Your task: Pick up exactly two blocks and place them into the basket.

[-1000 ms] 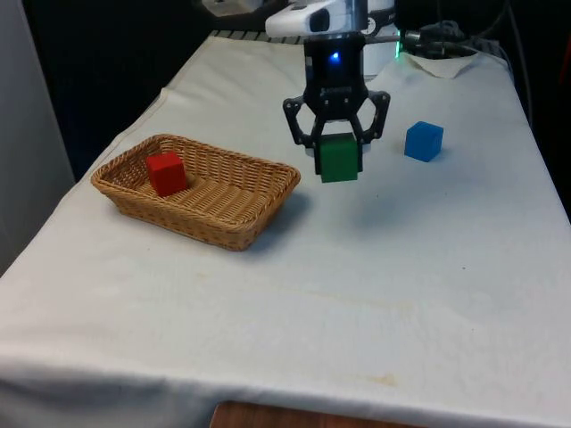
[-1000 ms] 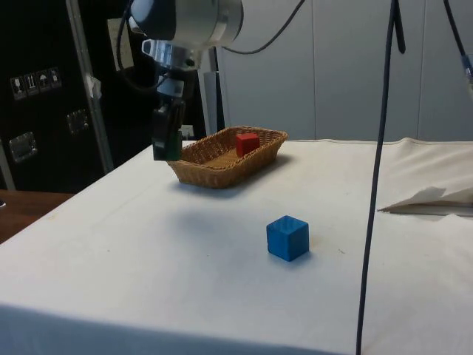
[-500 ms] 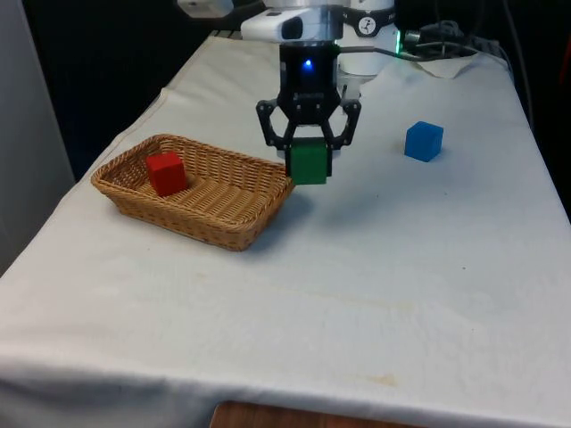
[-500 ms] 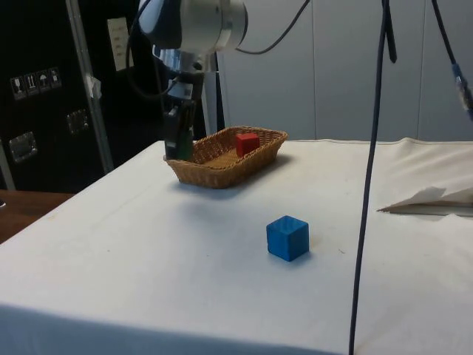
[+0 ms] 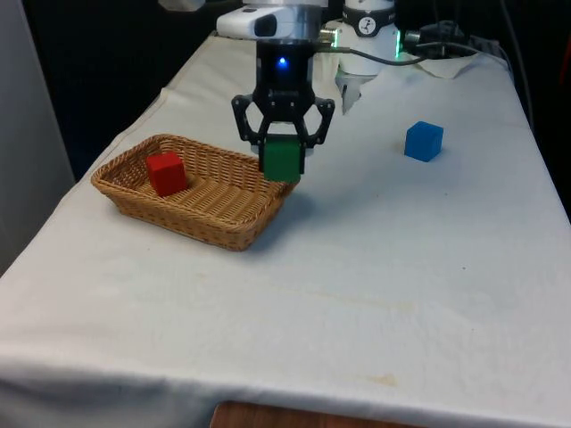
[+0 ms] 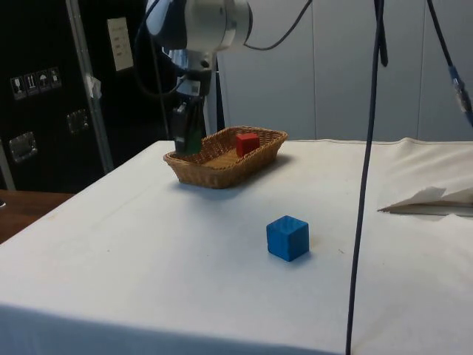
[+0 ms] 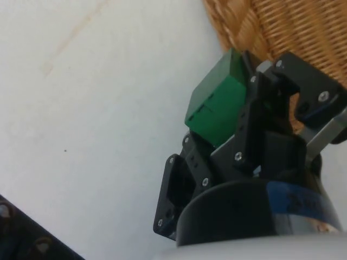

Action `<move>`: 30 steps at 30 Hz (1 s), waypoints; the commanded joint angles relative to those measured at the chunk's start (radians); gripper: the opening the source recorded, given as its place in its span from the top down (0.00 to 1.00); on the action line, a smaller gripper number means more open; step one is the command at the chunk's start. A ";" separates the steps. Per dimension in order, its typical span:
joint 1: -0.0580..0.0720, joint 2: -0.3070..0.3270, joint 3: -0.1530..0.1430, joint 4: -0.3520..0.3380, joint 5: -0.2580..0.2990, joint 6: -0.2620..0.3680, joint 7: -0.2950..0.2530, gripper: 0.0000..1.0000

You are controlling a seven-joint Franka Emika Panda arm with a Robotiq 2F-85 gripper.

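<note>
Right now the black two-finger gripper [image 5: 283, 153] hangs in the air with its fingers closed onto a green cube-shaped block [image 5: 282, 160], which is clamped between them and lifted clear of the white tablecloth [image 5: 375, 259]. Seen from the front, the held block sits above the rim of the shallow woven wicker basket [image 5: 234, 226], at the end of the basket nearer the front view's right. From the side view the gripper [image 6: 185, 137] and the green block [image 6: 192, 140] overlap the near end of the basket [image 6: 222, 171]. Inside the basket, toward the front view's left, a red cube-shaped block [image 5: 166, 173] rests on the woven floor. A blue cube-shaped block [image 5: 423, 141] stands on the cloth well apart from the basket, toward the front view's right. The wrist view shows the green block [image 7: 215, 106] pinched against a dark finger [image 7: 255, 116], with basket weave [image 7: 282, 24] just beyond it.
</note>
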 commanded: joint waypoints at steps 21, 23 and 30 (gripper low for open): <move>-0.033 0.047 -0.056 0.004 0.006 0.010 -0.013 1.00; -0.036 0.054 -0.060 0.004 0.007 0.013 -0.013 1.00; -0.053 0.089 -0.064 0.003 0.022 0.027 -0.016 1.00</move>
